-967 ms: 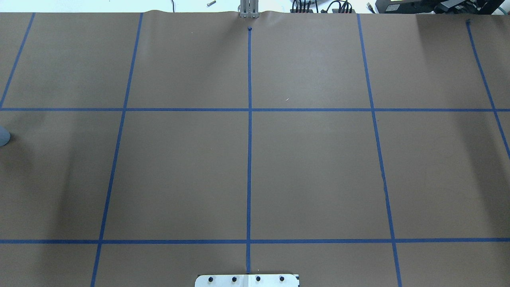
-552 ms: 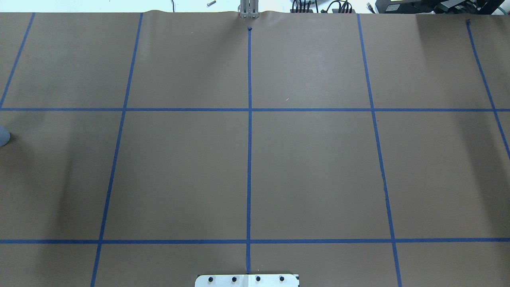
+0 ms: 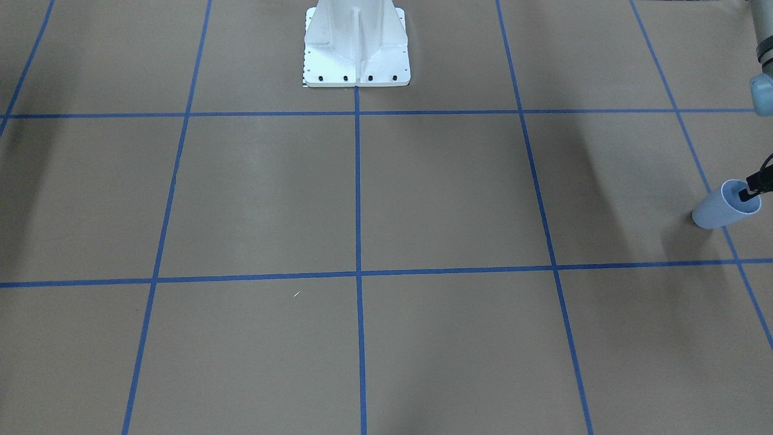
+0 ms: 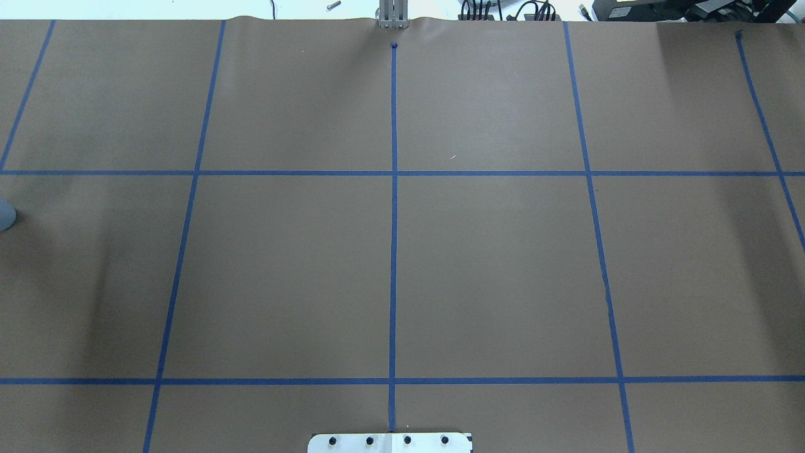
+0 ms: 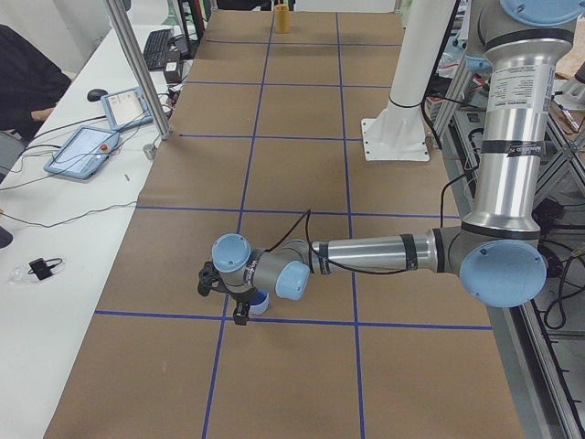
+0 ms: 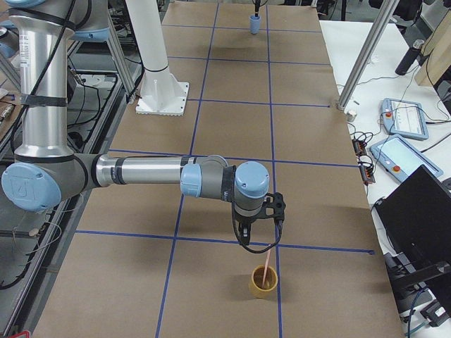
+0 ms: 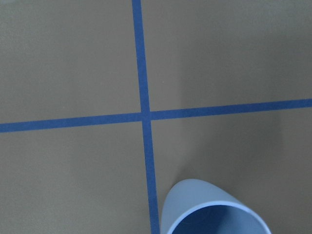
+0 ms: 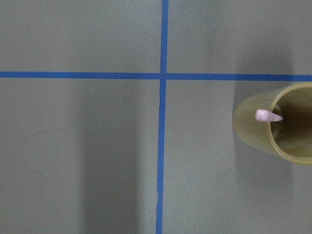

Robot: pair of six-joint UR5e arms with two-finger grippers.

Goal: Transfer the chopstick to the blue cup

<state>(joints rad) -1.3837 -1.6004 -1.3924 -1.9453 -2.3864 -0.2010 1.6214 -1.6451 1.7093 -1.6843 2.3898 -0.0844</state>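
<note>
The blue cup [image 3: 722,208] stands upright at my left end of the table; it also shows in the left wrist view [image 7: 195,204], in the exterior left view [image 5: 260,303] and at the overhead view's left edge [image 4: 5,215]. My left gripper [image 5: 223,294] hangs right over it, and it is open. The pale pink chopstick [image 8: 267,116] leans inside an olive-yellow cup [image 8: 253,126] at my right end [image 6: 264,282]. My right gripper [image 6: 259,222] hovers above and just behind that cup, and it is open.
The white robot pedestal [image 3: 356,48] stands at the table's middle rear. Blue tape lines divide the brown table cover. A bench with tablets [image 5: 87,151] and a metal post [image 5: 137,64] runs along the far side.
</note>
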